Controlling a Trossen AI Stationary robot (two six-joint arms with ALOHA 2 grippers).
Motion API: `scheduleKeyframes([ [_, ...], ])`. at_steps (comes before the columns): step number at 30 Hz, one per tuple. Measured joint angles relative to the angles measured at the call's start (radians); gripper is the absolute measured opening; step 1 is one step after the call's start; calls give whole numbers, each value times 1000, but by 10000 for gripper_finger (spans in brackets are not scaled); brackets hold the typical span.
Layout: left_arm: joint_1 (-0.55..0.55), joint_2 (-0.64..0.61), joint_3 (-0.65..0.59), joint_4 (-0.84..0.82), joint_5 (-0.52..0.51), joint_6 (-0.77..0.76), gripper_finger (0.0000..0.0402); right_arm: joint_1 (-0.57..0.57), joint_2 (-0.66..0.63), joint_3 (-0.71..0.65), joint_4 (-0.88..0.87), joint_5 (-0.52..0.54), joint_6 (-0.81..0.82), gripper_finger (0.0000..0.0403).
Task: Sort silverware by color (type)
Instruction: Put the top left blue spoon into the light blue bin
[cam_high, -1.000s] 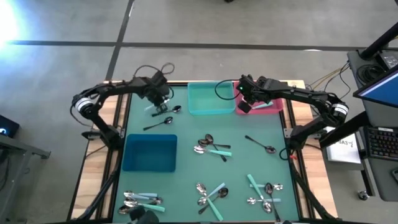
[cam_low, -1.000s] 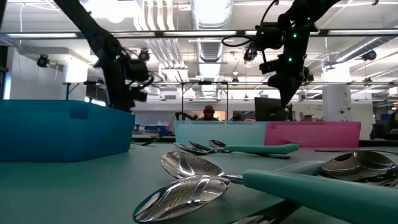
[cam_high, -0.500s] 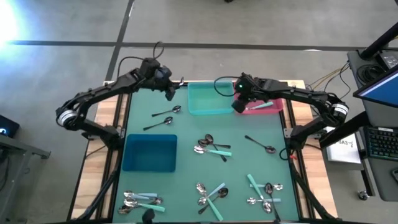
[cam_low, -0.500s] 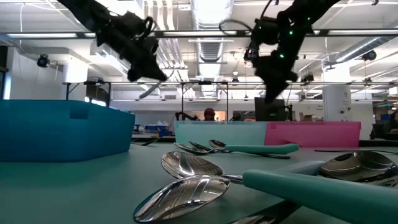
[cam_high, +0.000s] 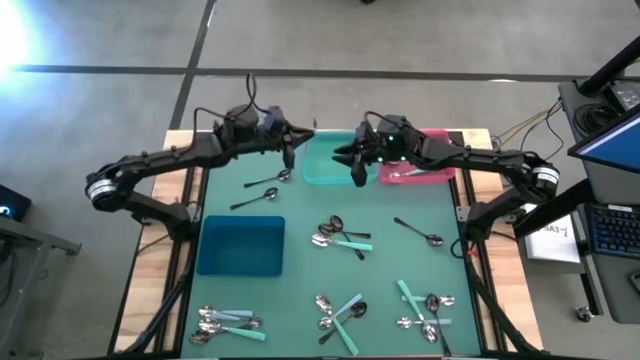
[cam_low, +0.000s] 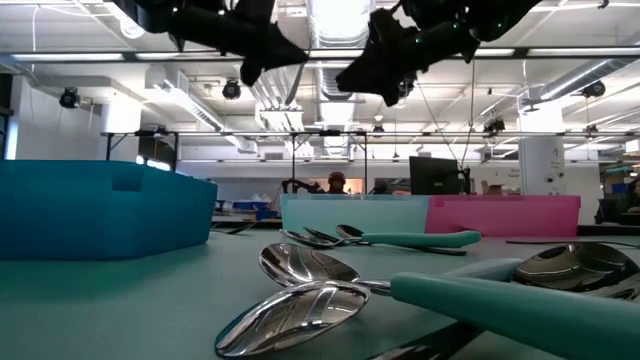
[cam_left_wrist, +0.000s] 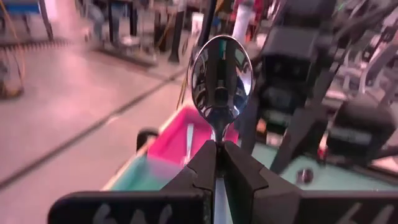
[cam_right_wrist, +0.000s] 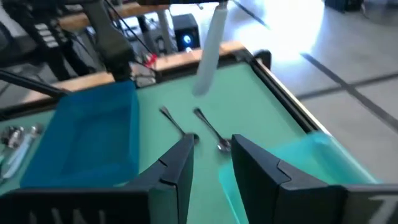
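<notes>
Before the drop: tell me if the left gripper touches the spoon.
Touching. In the left wrist view, the left gripper is clamped on the silver spoon.

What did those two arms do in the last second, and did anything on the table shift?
The left end effector lifted from beside the two spoons and swung toward the teal bin, shut on a shiny spoon. The right end effector moved from over the pink bin to over the teal bin, jaws open. Bins and spoon piles stayed put.
</notes>
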Motion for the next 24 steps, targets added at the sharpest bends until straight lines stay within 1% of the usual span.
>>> scheduleKeyframes([
  [5,-76,36,0,167,-22,-10,0,15,0,0,33,2,8,143],
  [6,-86,45,0,182,-27,-9,0,19,1,0,42,1,10,151],
  [9,-106,68,0,190,-91,-1,0,22,2,0,48,0,21,170],
  [11,-111,80,0,197,-107,-3,0,25,2,0,51,2,22,179],
  [15,-125,104,0,258,-107,-12,0,27,2,0,58,4,16,187],
  [24,-157,172,1,373,-104,-43,0,27,3,0,78,4,10,187],
])
